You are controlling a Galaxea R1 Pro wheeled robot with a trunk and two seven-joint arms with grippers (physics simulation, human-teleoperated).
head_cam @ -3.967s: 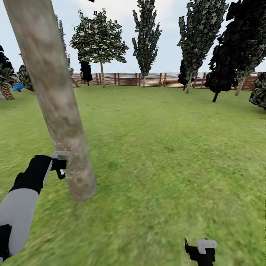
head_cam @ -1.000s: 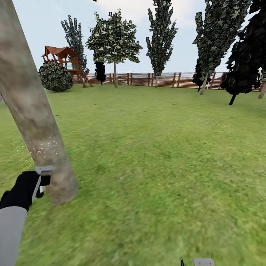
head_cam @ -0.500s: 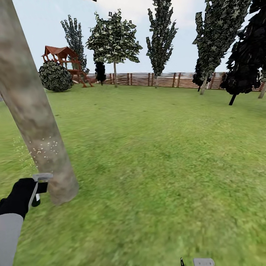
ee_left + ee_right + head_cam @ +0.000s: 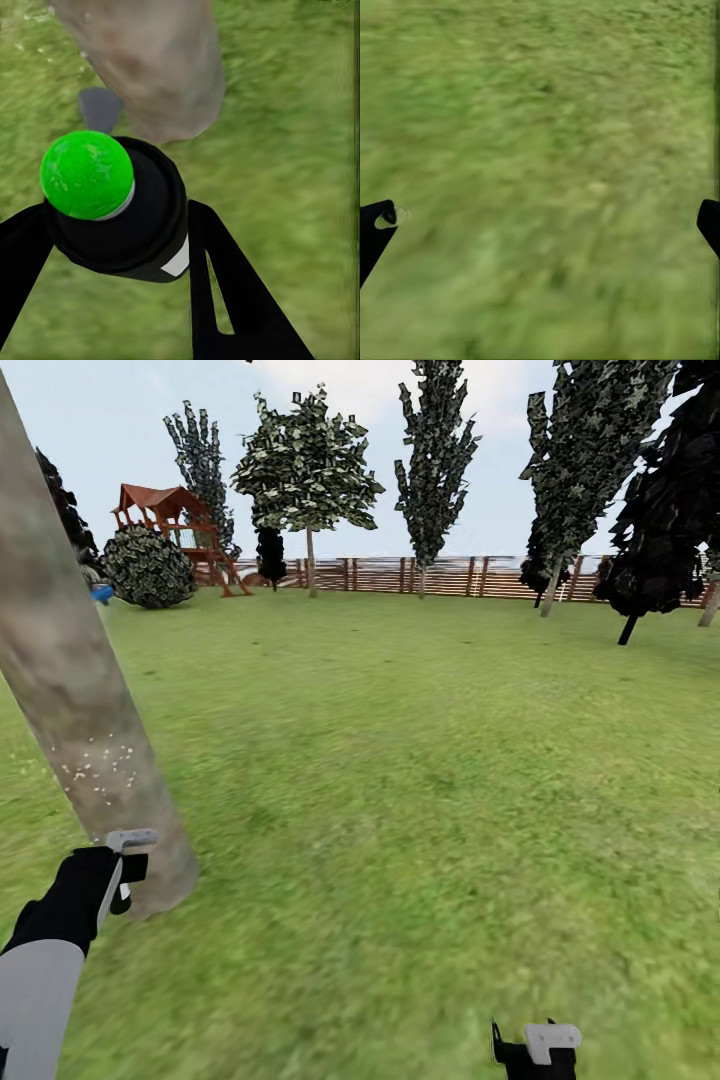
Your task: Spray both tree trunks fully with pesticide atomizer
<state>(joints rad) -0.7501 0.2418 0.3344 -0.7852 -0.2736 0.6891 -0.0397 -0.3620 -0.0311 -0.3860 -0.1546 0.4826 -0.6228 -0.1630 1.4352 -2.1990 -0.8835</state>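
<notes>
Pale flecks of spray on the tree trunk (image 4: 75, 690) now sit about as high as 1 second ago, so coverage is not creeping down while the left gripper (image 4: 112, 247), clamped on the pesticide atomizer (image 4: 112, 206), stays just beside the base, the right gripper (image 4: 540, 225) spread empty over the floor (image 4: 430, 780).

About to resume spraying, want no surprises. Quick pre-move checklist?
1. Left gripper shut on the atomizer: ok.
2. Nozzle aimed at the tree trunk: ok, the trunk sits just ahead in the left wrist view.
3. Spray landing: ok, white specks on the bark.
4. Full trunk coverage: not ok, specks form one small patch.
5. Right gripper open over grass: ok.
6. Second tree sprayed: cannot tell.
</notes>
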